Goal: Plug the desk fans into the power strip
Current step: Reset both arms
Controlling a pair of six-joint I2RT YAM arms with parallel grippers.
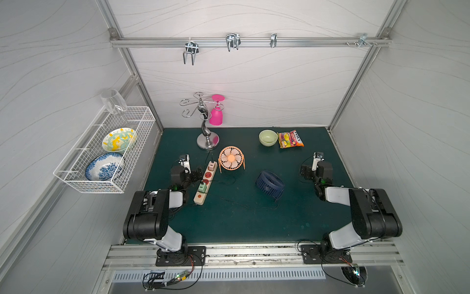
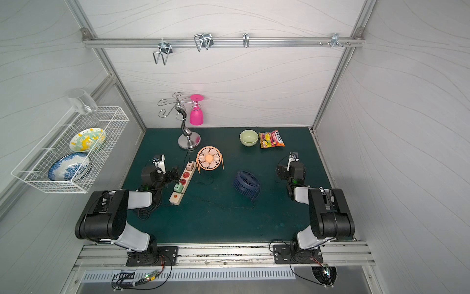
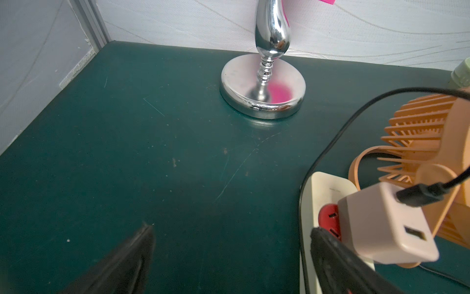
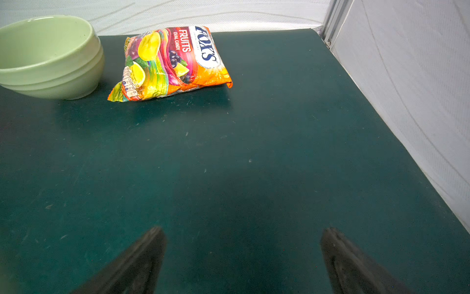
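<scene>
1. The left gripper (image 3: 231, 236) is spread wide and holds nothing. It sits low over the mat at the left side of the power strip (image 1: 205, 183), and one finger (image 3: 330, 254) is just beside a pink adapter (image 3: 381, 229) plugged into the strip's far end.
2. The right gripper (image 4: 241, 244) is also spread wide and empty, above bare mat near the right wall.
3. The power strip lies left of centre. The orange fan (image 1: 231, 158) stands just beside its far end, and the blue fan (image 1: 270, 183) is tipped over, well apart to the right.
4. Open room lies between the two fans and across the near half of the green mat (image 1: 241, 221), crossed only by a thin black cord (image 1: 244, 205).
5. At the back edge are a chrome stand (image 1: 207, 140), a green bowl (image 1: 268, 137) and a candy bag (image 1: 290, 139).
6. White walls close three sides, and a wire basket (image 1: 127, 178) hangs on the left wall.
</scene>
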